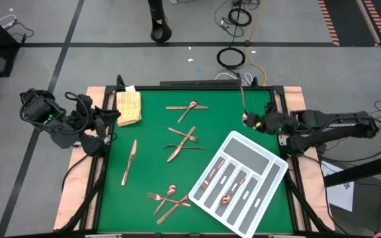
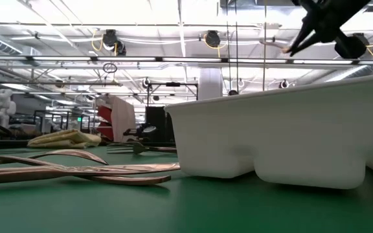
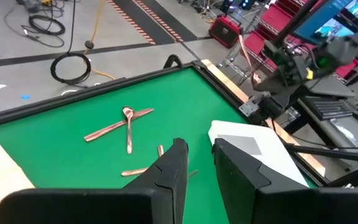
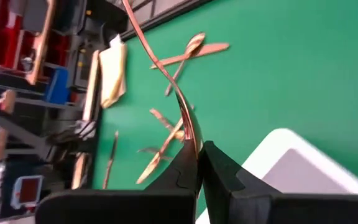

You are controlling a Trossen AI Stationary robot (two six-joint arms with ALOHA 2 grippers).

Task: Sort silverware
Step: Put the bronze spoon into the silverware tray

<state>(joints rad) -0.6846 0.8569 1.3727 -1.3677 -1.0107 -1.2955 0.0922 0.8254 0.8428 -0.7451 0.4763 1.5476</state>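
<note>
I have one piece of the silverware pinched in my right tool [image 4: 199, 149]: a thin copper utensil [image 4: 166, 68], its wider head end clamped between the pressed-together fingers and its long handle curving away from them. I cannot tell whether it is a fork, spoon or knife. In the high view that tool [image 1: 249, 119] hangs over the far right corner of the green surface [image 1: 151, 132], just beyond the far corner of the white-and-grey divided tray [image 1: 240, 182].

The step in hand is the carry: the piece is lifted and needs placing. A few copper pieces [image 1: 225, 182] already lie in the tray's narrow slots. The next move, as I judge it, calls for bringing the piece over the slot that holds its own kind, turning it to lie along that slot, lowering it and only then letting go.

The rest of the silverware lies loose on the surface: a crossed pair [image 1: 188, 108] at the far side, another tangle [image 1: 182, 142] at the centre, a lone knife [image 1: 129, 162] to the left, and a cluster [image 1: 167, 198] at the near edge. A folded yellow cloth [image 1: 128, 107] sits at the far left corner.

My left tool [image 3: 197, 168] waits by that left edge, fingers apart and holding nothing.

I can read no brand, label or writing anywhere.
</note>
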